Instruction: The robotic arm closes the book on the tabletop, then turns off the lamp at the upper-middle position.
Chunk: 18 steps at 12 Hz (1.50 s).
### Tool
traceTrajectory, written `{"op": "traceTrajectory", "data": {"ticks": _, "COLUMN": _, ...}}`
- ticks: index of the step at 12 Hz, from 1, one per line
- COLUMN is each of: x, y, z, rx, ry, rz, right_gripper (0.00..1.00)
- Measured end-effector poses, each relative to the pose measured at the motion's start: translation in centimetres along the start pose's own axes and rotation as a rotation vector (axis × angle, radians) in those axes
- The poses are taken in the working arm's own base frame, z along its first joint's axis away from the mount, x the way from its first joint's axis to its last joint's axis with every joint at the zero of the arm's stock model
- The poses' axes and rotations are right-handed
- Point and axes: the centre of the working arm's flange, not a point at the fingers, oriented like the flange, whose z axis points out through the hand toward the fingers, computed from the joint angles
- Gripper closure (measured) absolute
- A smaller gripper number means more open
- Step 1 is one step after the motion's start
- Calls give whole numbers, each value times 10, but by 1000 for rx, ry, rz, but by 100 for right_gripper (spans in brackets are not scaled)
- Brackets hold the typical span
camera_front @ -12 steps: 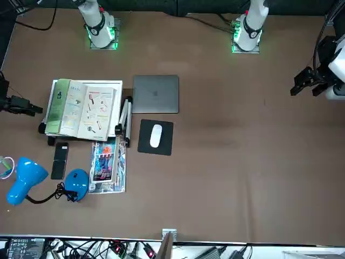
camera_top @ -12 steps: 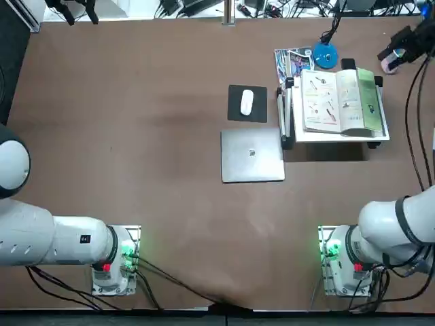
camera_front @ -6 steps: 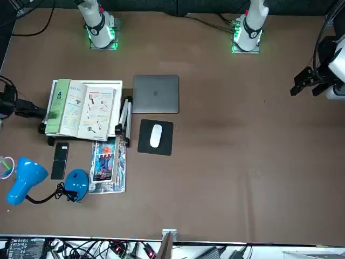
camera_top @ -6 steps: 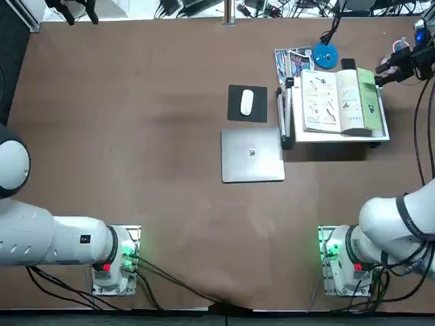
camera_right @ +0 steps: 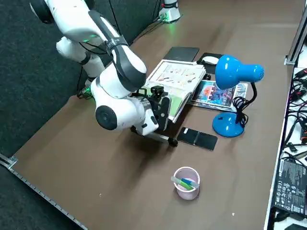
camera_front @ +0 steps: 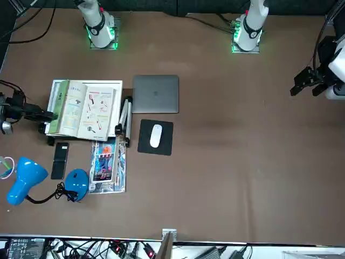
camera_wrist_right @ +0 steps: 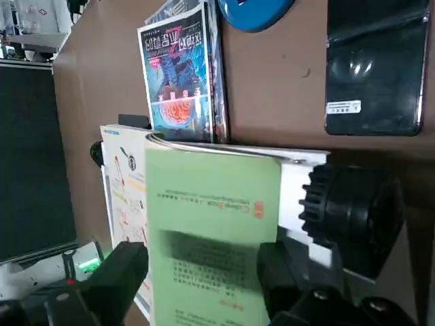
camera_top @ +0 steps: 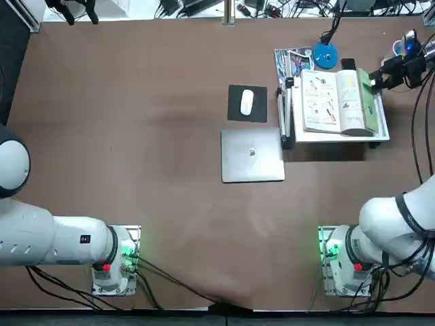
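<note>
we see right gripper [camera_wrist_right: 197,285] fingers spread apart, astride green outer edge of open book [camera_wrist_right: 204,231]. book lies directly ahead on white stand [camera_top: 340,132]; blue lamp [camera_right: 232,91] beyond it, well apart.

Robotics lab — cable clutter [camera_top: 272,8]

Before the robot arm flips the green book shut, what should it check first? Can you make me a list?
1. Green-covered paperback book open on the white stand: ok, still open.
2. Small black right gripper at the book's green outer edge: ok.
3. Fingers open on either side of the green page: ok.
4. Fingers touching the page: cannot tell.
5. Space for the page to swing over the white illustrated pages: ok, nothing lies on them.
6. Blue desk lamp out of the way: ok, beyond the book.
</note>
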Motion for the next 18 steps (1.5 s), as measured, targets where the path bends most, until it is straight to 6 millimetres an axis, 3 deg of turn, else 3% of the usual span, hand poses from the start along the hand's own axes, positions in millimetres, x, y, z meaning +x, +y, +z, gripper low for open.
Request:
{"op": "traceTrajectory", "data": {"ticks": 13, "x": -3, "y": 10, "z": -6, "rx": 14, "ry": 26, "rz": -48, "right_gripper": 4}}
{"op": "traceTrajectory", "data": {"ticks": 18, "x": -1, "y": 10, "z": 1, "rx": 25, "ry": 14, "rz": -50, "right_gripper": 4}}
